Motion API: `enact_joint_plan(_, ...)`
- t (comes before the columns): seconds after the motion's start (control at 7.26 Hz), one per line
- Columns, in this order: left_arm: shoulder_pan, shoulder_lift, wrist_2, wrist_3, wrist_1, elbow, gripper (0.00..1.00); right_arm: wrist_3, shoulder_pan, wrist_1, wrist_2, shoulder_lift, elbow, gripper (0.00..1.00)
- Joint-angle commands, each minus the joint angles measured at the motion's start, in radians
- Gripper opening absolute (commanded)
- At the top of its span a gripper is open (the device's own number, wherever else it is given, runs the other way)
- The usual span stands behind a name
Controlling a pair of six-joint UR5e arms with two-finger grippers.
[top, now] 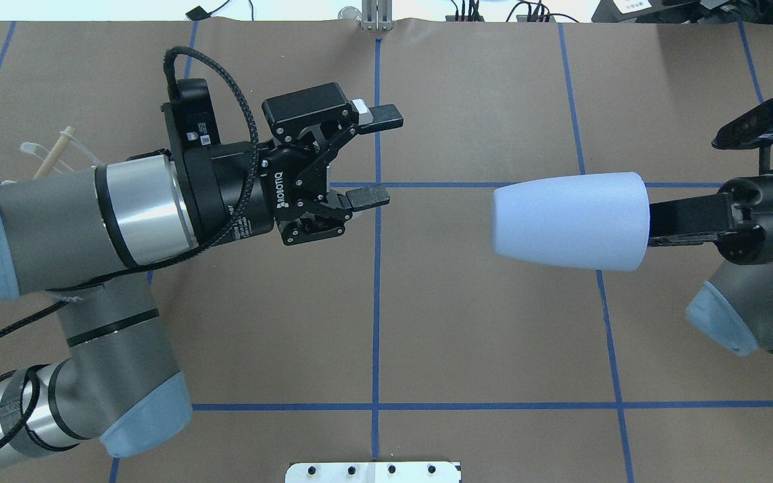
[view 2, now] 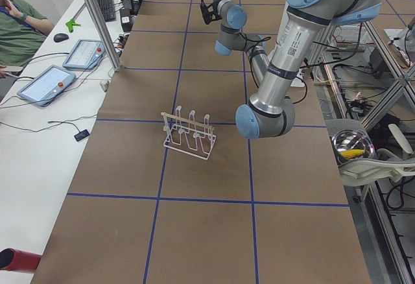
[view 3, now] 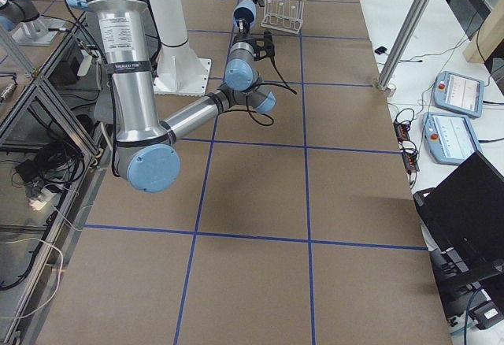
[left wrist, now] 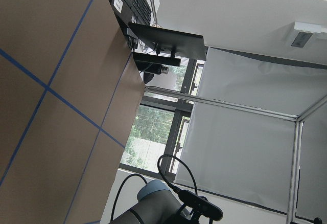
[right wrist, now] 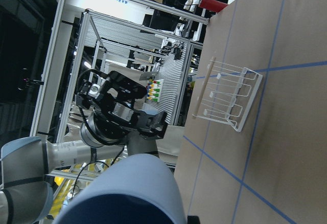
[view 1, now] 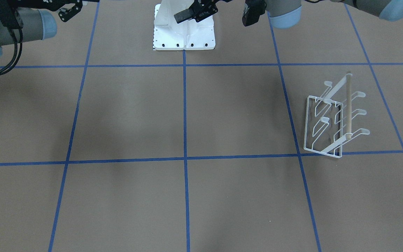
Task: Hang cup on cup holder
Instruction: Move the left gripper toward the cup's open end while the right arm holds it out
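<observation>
The light blue cup (top: 571, 220) lies on its side in the air, base toward the table's middle. My right gripper (top: 668, 220) is shut on its rim end, with a finger reaching in at the mouth. The cup fills the bottom of the right wrist view (right wrist: 127, 193). My left gripper (top: 374, 157) is open and empty, and faces the cup's base across a gap. The white wire cup holder (view 1: 334, 119) stands on the table on my left side. In the overhead view it is mostly hidden behind the left arm (top: 51, 151). It also shows in the right wrist view (right wrist: 227, 98).
The brown table (view 1: 124, 115) has a grid of blue tape lines. The white robot mounting base (view 1: 184, 31) sits at the robot's edge. An operator (view 2: 19, 18) sits at the far side with tablets (view 2: 45, 83). The holder stands well away from both grippers.
</observation>
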Motion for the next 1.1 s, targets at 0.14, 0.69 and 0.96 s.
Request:
enact_joint_plan(0.14, 0.039, -0.035, 0.003, -0.008, 0.005, 0.006, 0.98, 0.0, -0.033, -0.007, -0.025, 0.063, -0.013, 0.0)
enact_joint_plan(0.69, 0.086, -0.061, 0.004, -0.009, 0.007, -0.003, 0.98, -0.004, -0.058, 0.0, -0.039, 0.063, -0.014, 0.0)
enact_joint_plan(0.96, 0.103, -0.067, 0.004, -0.009, 0.001, -0.003, 0.98, -0.004, -0.058, 0.007, -0.043, 0.062, -0.02, 0.0)
